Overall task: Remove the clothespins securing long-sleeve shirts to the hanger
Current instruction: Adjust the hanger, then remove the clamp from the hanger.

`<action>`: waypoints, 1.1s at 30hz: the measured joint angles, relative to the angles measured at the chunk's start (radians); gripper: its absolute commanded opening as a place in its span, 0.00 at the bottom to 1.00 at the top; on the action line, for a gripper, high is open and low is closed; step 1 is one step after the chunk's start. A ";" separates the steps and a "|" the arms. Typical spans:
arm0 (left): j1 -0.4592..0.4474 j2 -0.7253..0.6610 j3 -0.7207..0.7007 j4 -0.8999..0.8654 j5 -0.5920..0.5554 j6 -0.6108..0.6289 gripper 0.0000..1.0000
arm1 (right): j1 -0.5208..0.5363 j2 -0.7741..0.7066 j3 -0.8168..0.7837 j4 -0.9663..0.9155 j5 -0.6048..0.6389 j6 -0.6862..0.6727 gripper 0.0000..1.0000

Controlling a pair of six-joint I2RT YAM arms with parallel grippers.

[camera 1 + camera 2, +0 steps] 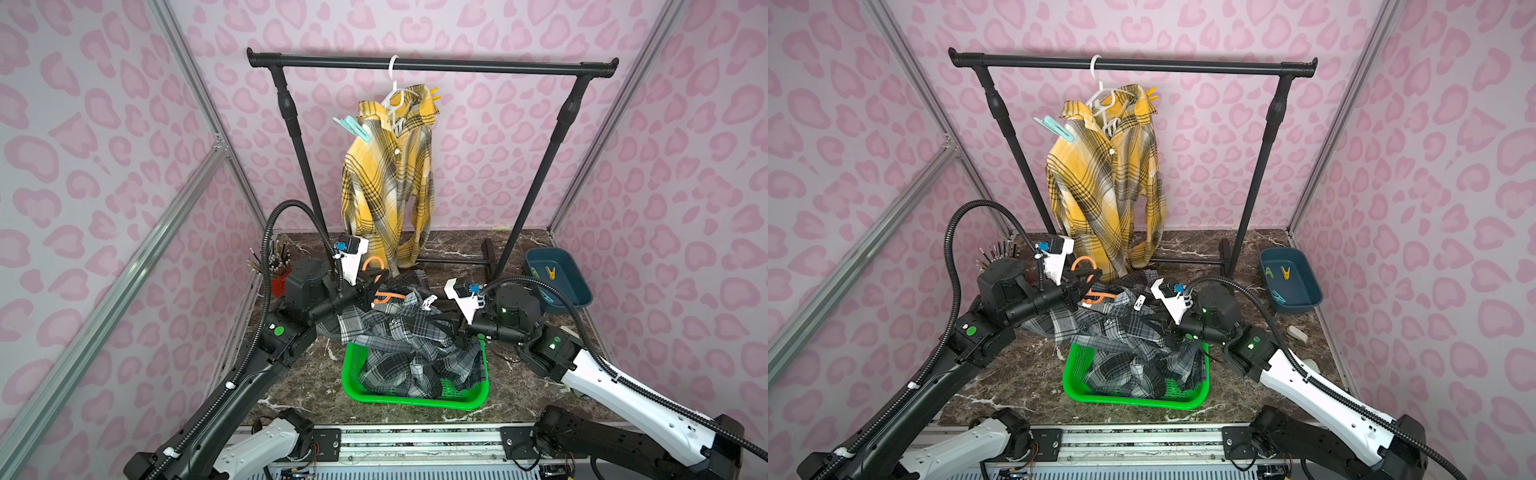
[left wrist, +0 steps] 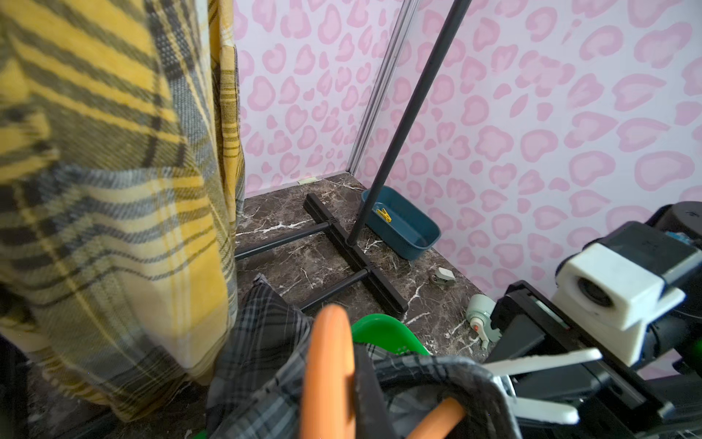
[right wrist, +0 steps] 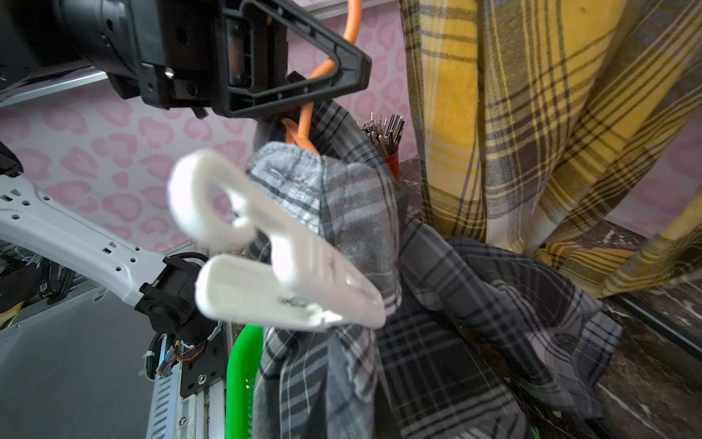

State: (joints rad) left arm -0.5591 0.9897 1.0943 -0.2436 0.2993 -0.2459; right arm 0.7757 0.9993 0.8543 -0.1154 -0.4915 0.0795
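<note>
Fingers (image 3: 304, 95) on L gripper (image 1: 376, 281) are clamping orange hanger (image 2: 326, 372); R gripper (image 1: 459, 332) state unclear. You're tackling white clothespin (image 3: 288, 273) on grey shirt (image 3: 475, 323): pinching handles next.

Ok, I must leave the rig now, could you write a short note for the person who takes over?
Left gripper: shut on the orange hanger.
Right gripper: state unclear, beside the white clothespin, which is clipped to the shirt over the green basket.
Done: some clothespins lie in the blue tray.
Left: that white one, plus the mint clothespin and yellow clothespin on the hanging yellow shirt.
</note>
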 measured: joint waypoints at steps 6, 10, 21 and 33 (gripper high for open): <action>0.000 -0.008 -0.026 0.013 -0.018 0.045 0.03 | 0.000 0.017 0.000 0.004 -0.003 0.007 0.26; -0.008 -0.038 -0.093 0.045 0.005 0.076 0.03 | -0.012 -0.012 -0.002 -0.010 0.032 -0.011 0.61; -0.004 -0.011 -0.103 0.054 0.016 0.206 0.04 | -0.103 -0.117 0.005 -0.060 0.009 -0.066 0.90; 0.126 0.083 -0.011 0.013 0.429 0.272 0.04 | -0.282 -0.068 0.053 -0.111 -0.238 -0.225 0.92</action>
State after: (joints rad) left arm -0.4335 1.0729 1.0832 -0.2310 0.7284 0.0257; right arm 0.4942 0.9310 0.9073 -0.2264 -0.7296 -0.1459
